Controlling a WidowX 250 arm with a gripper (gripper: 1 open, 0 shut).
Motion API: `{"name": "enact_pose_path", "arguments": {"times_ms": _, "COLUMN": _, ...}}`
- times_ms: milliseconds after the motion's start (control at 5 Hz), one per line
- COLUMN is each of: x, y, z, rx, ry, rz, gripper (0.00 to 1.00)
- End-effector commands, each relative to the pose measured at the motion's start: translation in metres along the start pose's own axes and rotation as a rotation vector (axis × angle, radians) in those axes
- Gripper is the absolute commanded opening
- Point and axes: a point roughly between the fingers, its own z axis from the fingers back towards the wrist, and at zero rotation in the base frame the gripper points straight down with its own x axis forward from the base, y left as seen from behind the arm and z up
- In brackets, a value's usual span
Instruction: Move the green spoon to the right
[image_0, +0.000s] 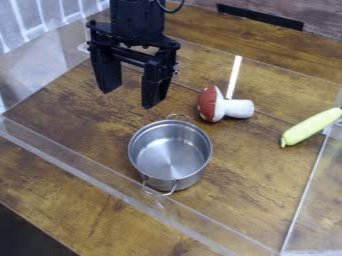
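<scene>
Green spoon (311, 127) lying flat at right edge of wooden surface (80, 110), well apart from claw (130, 88). Claw spread wide, empty, hanging far left above pot (170, 152). Spoon apparently placed right; little seemingly left.

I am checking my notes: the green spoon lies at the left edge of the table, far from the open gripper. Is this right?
Not quite. The green spoon lies at the right edge of the table, not the left, as the camera view shows. It is indeed far from the open gripper.
</scene>
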Motion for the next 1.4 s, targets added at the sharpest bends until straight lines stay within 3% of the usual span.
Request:
{"name": "enact_pose_path", "arguments": {"times_ms": 0, "x": 0.003, "y": 0.003, "z": 0.0, "rx": -0.006, "ry": -0.005, "rz": 0.005, "gripper": 1.0}}
{"name": "enact_pose_path", "arguments": {"times_ms": 800, "x": 0.011, "y": 0.011, "z": 0.02, "rx": -0.017, "ry": -0.067, "rz": 0.03, "gripper": 1.0}}
{"name": "enact_pose_path", "arguments": {"times_ms": 1200, "x": 0.008, "y": 0.01, "z": 0.021, "rx": -0.026, "ry": -0.069, "rz": 0.025, "gripper": 1.0}}
